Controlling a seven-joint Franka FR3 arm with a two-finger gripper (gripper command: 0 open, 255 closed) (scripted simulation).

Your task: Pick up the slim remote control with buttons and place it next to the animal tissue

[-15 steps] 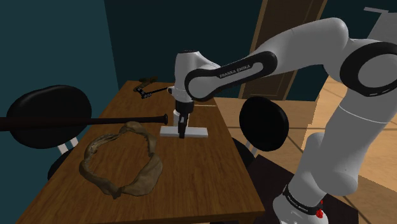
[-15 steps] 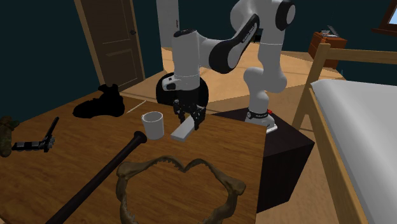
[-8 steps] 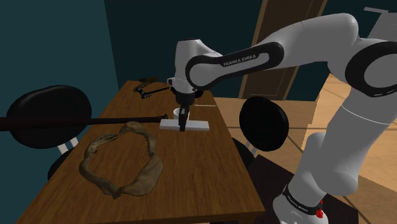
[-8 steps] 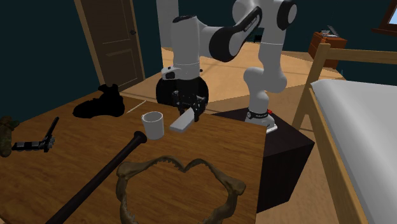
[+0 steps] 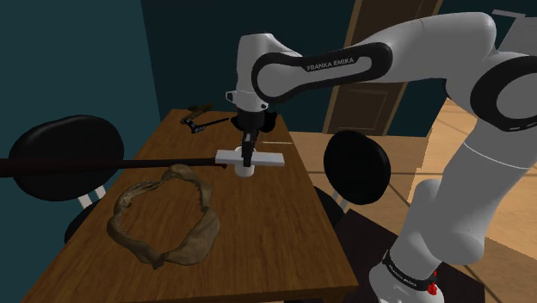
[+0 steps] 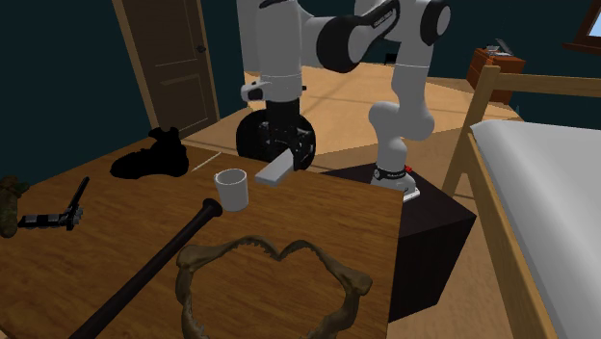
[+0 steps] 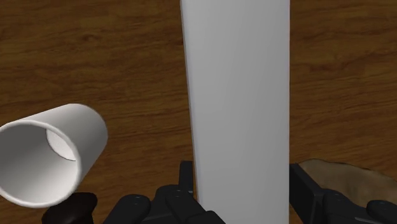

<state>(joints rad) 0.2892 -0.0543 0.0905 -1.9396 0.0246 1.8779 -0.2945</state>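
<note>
Remote (image 5: 274,160): a plain white slim bar, in the air beyond the brown jawbone (image 5: 203,234), well apart from it.
Long axis: level, crossing the line between the fingers.
Gripper (image 5: 248,160): pinching the remote at mid-length, a black finger on each long side.
Cup (image 5: 246,170): white, off to one side of the remote.
Next, I reckon: carry toward the jawbone, then lower beside it.

Shoulder view: white lettering "FRANKA EMIKA" reads along the dark band of the arm's forearm link (image 5: 337,64), above the wooden table (image 5: 267,228). Second exterior view: arm marking too small to read. No other legible text.
</note>
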